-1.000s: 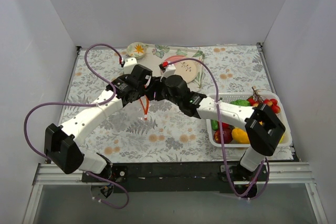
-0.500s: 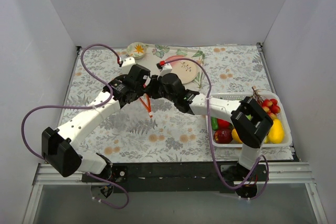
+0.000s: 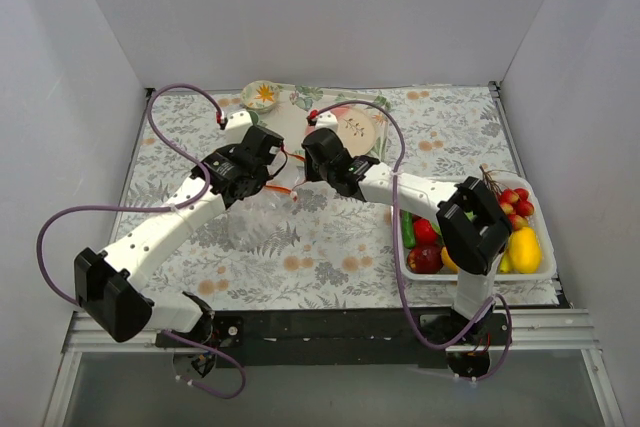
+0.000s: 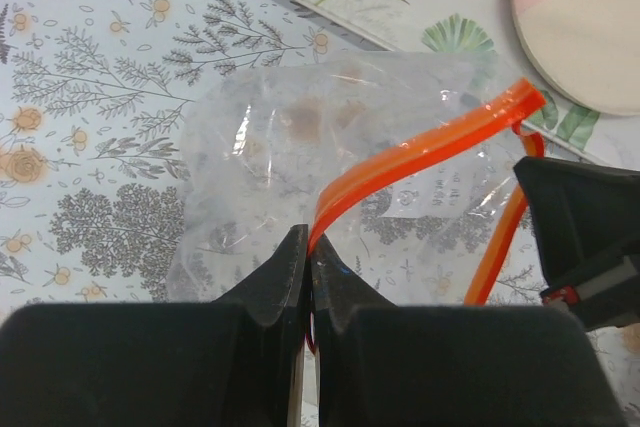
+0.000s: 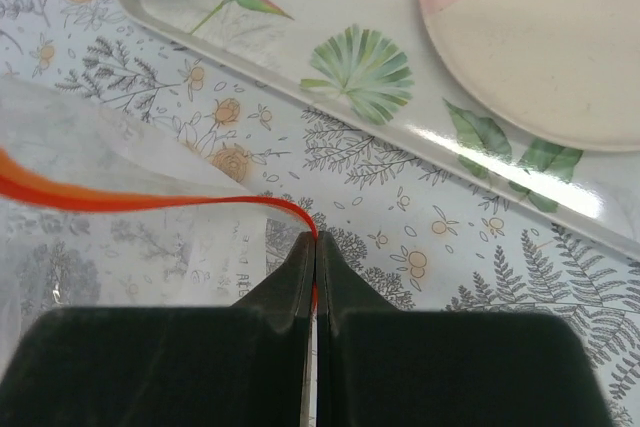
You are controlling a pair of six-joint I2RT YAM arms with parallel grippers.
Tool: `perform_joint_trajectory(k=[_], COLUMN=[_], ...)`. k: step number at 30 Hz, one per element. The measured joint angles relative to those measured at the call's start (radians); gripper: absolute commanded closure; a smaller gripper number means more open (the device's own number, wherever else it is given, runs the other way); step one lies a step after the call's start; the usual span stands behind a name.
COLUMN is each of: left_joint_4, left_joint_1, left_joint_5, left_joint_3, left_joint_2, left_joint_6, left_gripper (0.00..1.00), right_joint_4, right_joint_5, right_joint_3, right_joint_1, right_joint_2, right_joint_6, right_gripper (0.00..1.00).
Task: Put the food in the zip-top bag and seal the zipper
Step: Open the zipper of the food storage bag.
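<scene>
The clear zip-top bag (image 3: pixel 258 212) is held up above the floral cloth left of centre, its orange zipper (image 3: pixel 284 189) stretched between my two grippers. My left gripper (image 4: pixel 308 239) is shut on one end of the zipper (image 4: pixel 420 152), with the bag (image 4: pixel 270 147) spread beyond it. My right gripper (image 5: pixel 316 240) is shut on the other end of the zipper (image 5: pixel 150 197), the bag (image 5: pixel 90 137) to its left. The food sits in the basket at the right: cherries (image 3: pixel 512 197), a red apple (image 3: pixel 425 259) and a yellow fruit (image 3: pixel 524 247).
A white slotted basket (image 3: pixel 470 275) stands at the near right, with green items (image 3: pixel 408 233) among the fruit. A leaf-patterned tray (image 3: pixel 300 99) at the back holds a pink-and-cream plate (image 3: pixel 357 131) and a small bowl (image 3: pixel 262 95). Purple cables arch over both arms.
My right gripper has shut on the zipper's end. The strip, which hung down a second ago, now runs level between both grippers. My right gripper has also moved lower.
</scene>
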Motion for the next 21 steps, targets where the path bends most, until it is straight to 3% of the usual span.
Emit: perform_joint_trajectory(k=[9,21], left_joint_4=[0.087,0.155], left_joint_1=[0.0,0.0], left_joint_5=[0.096,0.137], left_joint_3=[-0.014,-0.046], left_joint_2=[-0.004,0.025], left_joint_6=[-0.002,-0.011], left_gripper=[1.0,1.0], right_joint_4=[-0.011,-0.026], right_joint_5=[-0.134,-0.231], right_joint_3=[0.01,0.024], right_joint_1=[0.004,0.013], right_joint_2=[-0.014,-0.069], right_joint_6=[-0.052,-0.057], right_gripper=[0.63,0.44])
